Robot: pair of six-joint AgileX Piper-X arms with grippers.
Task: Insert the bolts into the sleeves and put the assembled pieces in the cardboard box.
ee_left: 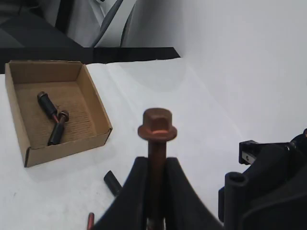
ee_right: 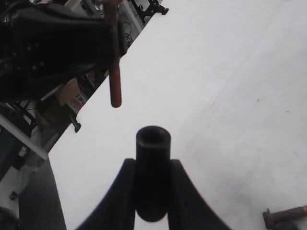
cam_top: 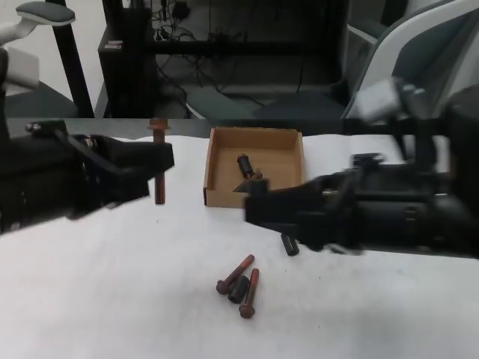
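Clamps bolt (ee_left: 157, 127) upright in left gripper (ee_left: 157, 167), 9 o'clock of box (cam_top: 217, 198). Clamps sleeve (ee_right: 153, 143) in right gripper (ee_right: 152, 165), beside box's 6 o'clock edge. Leaves bare bench (cam_top: 112, 299) before loose bolts (cam_top: 249, 292), farther at 6 o'clock.

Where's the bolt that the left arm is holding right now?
In the high view, the bolt is upright in the left hand, head up, just left of the cardboard box and across from the sleeve in the right hand.
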